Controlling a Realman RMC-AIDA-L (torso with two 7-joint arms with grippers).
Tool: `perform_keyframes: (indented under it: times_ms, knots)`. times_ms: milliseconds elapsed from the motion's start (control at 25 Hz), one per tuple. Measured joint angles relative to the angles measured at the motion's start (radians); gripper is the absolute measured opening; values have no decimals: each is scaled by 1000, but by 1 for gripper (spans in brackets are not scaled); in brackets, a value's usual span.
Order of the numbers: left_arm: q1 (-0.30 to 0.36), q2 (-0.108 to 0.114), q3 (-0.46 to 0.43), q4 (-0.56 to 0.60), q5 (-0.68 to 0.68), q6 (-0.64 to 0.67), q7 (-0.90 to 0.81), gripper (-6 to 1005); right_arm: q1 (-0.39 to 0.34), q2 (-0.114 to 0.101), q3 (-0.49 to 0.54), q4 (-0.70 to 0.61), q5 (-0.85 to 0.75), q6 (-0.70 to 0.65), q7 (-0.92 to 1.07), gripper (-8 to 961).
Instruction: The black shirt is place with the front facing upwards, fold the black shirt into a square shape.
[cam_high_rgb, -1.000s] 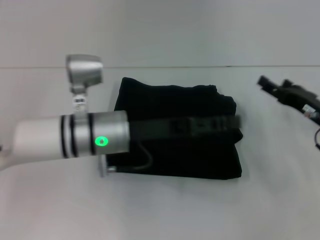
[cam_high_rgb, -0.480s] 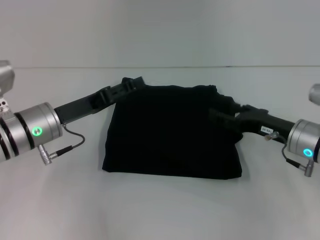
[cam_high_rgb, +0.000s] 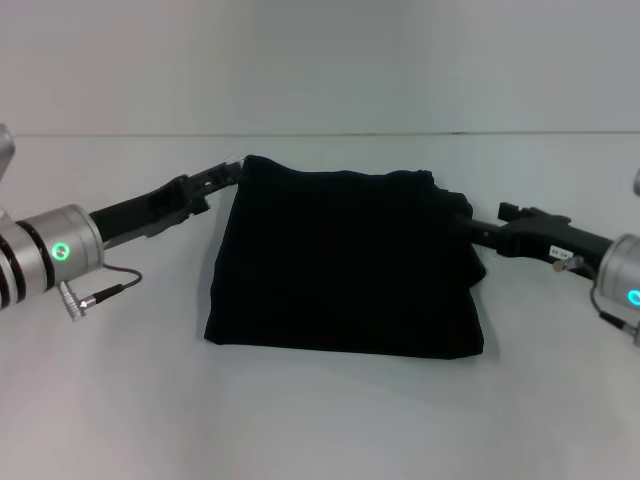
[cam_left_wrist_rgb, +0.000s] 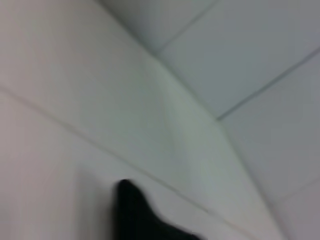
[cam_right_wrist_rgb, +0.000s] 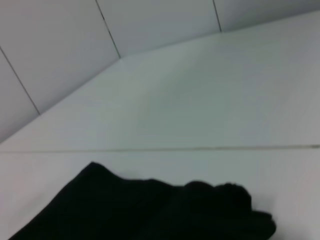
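Both arms have drawn outward since half a second ago, the left pincer (cam_high_rgb: 228, 172) sliding back from the far-left corner of the shirt (cam_high_rgb: 345, 265) and the right pincer (cam_high_rgb: 478, 228) retreating off its right edge. The shirt lies folded into a compact, nearly square dark block at the middle of the white desk (cam_high_rgb: 320, 420), print hidden, its near edge straight and its right side bunched in a small lump of cloth. The left pincer sits just at the far-left corner; the right one is close against the lumpy right edge. Both pincers are wide open, gripping no cloth, though this is hard to see: black fingers merge with black fabric, and the wrist views show only a dark tip of shirt (cam_left_wrist_rgb: 131, 210) and its rumpled edge (cam_right_wrist_rgb: 150, 210) against the desk. The fold looks all but done. The risk now is a snag: if a finger is caught in a layer as the arms withdraw, it would drag the corner out and spoil the square, especially at the loose right side.
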Motion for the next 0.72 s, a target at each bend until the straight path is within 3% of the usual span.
perform_keyframes:
  times_ms: [240,480,720]
  knots:
    - [-50,52,95,-66,47,-154,-145,954,-116,-17,-8,-120,-8,-250,-68,943]
    - [-84,52,128,-84,48,-200,-147,948,-242,-45,-11,-125,-21,-471,-271,942]
    - [-105,36,185,-91,48,-247,-165,942,-281,-31,-10,-123,-83,-516,-349,942]
